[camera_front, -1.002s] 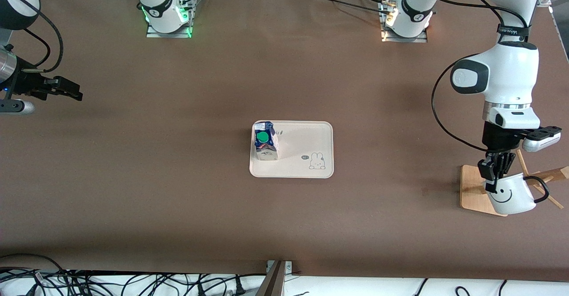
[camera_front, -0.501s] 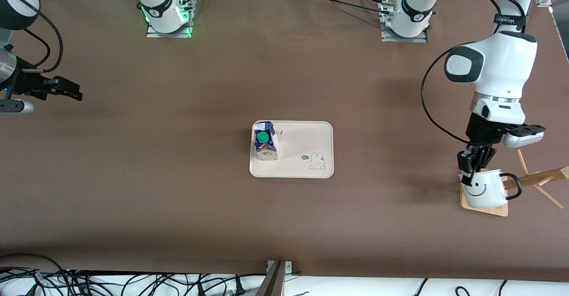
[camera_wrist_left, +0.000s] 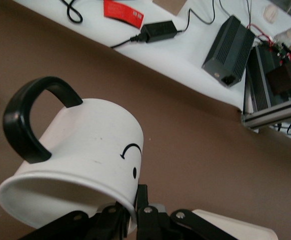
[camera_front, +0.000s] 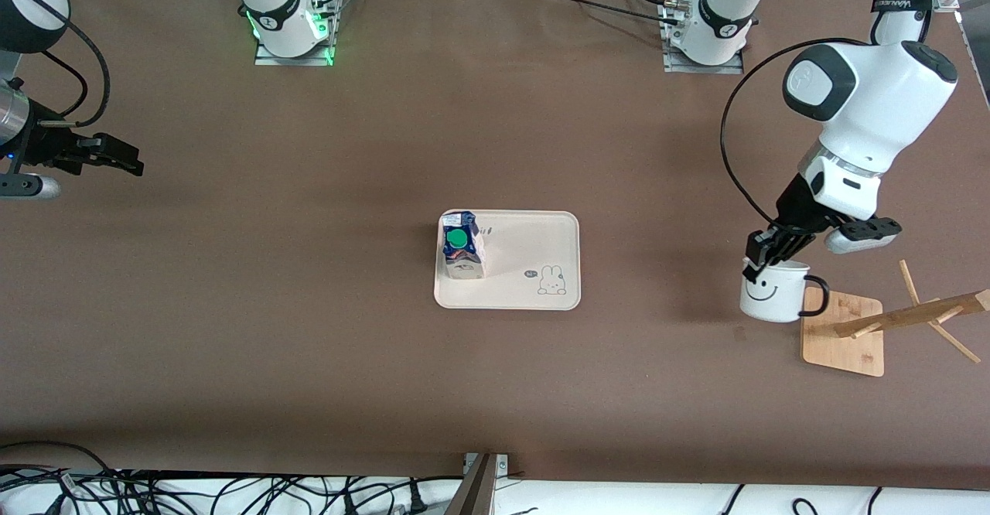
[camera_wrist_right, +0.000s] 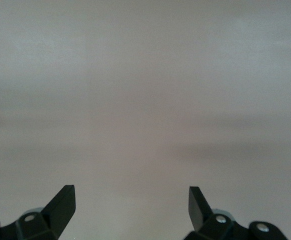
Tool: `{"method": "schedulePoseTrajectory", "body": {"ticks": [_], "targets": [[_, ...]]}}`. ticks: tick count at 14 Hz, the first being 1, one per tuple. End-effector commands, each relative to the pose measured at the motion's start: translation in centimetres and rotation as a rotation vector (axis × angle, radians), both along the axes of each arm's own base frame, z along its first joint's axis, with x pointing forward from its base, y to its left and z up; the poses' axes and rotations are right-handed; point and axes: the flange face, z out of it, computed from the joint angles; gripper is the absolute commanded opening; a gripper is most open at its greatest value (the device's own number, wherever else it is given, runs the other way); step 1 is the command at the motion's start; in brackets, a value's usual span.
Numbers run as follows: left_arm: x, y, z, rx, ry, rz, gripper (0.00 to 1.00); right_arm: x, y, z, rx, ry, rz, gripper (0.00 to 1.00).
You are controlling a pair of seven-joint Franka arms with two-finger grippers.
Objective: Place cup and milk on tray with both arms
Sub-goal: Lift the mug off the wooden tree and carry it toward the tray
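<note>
The white cup point(camera_front: 772, 293) with a black handle and smiley face hangs in my left gripper point(camera_front: 756, 266), which is shut on its rim, in the air over the table beside the wooden rack base point(camera_front: 843, 335). In the left wrist view the cup point(camera_wrist_left: 80, 160) fills the lower left of the frame, its rim pinched at my gripper point(camera_wrist_left: 134, 212). The milk point(camera_front: 461, 254), a blue and white carton with a green cap, stands on the cream tray point(camera_front: 534, 244) at the end toward the right arm. My right gripper point(camera_front: 124, 158) waits open and empty over the right arm's end of the table; it also shows in the right wrist view point(camera_wrist_right: 131, 200).
A wooden rack with slanted pegs point(camera_front: 913, 314) stands on its square base near the left arm's end. Cables point(camera_front: 193, 492) lie along the table edge nearest the front camera.
My left gripper has lifted the cup off the rack and carried it toward the tray, turning it upright. The right arm, milk and tray have not moved.
</note>
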Motion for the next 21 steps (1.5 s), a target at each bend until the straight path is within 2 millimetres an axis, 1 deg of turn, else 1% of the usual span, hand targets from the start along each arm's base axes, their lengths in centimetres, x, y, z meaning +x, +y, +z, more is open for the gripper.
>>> {"method": "schedulePoseTrajectory", "body": {"ticks": [1, 2, 6, 7, 8, 9, 10, 13, 15, 16, 18, 19, 20, 21], "targets": [[-0.3, -1.1, 1.0, 0.040, 0.111, -0.120, 0.00, 0.0, -0.1, 0.0, 0.000, -0.002, -0.009, 1.00], [-0.2, -1.4, 1.5, 0.058, 0.140, -0.151, 0.00, 0.0, -0.1, 0.0, 0.000, -0.004, -0.009, 1.00], [-0.6, -1.8, 1.9, 0.052, 0.209, -0.184, 0.00, 0.0, -0.1, 0.0, -0.001, -0.003, -0.009, 1.00], [-0.4, -2.3, 2.9, 0.054, 0.248, -0.217, 0.00, 0.0, -0.1, 0.0, -0.001, -0.003, -0.009, 1.00], [-0.2, -2.8, 3.3, 0.097, 0.309, -0.266, 0.00, 0.0, -0.1, 0.0, -0.001, -0.003, -0.010, 1.00], [-0.1, -4.0, 3.5, 0.144, 0.360, -0.321, 0.00, 0.0, -0.1, 0.0, -0.001, -0.003, -0.009, 1.00], [-0.3, -4.7, 3.3, 0.156, 0.400, -0.344, 0.00, 0.0, -0.1, 0.0, -0.001, -0.003, -0.009, 1.00], [-0.9, -5.8, 3.0, 0.157, 0.430, -0.364, 0.00, 0.1, -0.1, 0.1, 0.000, -0.007, -0.011, 1.00], [-1.5, -7.5, 2.4, 0.164, 0.459, -0.398, 0.00, 0.1, -0.1, 0.1, 0.000, -0.007, -0.009, 1.00], [-1.9, -8.9, 1.9, 0.170, 0.475, -0.425, 0.00, 0.1, -0.1, 0.1, 0.000, -0.007, -0.009, 1.00], [-2.4, -11.3, 1.8, 0.196, 0.474, -0.475, 0.00, 0.1, 0.0, 0.1, 0.000, -0.007, -0.007, 1.00], [-2.4, -12.0, 1.7, 0.219, 0.487, -0.497, 0.00, 0.1, 0.0, 0.1, 0.000, -0.007, -0.007, 1.00], [-2.9, -14.1, 1.3, 0.260, 0.509, -0.549, 0.00, 0.0, 0.0, 0.2, 0.000, -0.005, -0.008, 1.00], [-3.2, -15.4, 1.3, 0.311, 0.520, -0.583, 0.00, 0.0, 0.0, 0.2, 0.000, -0.004, -0.008, 1.00]]}}
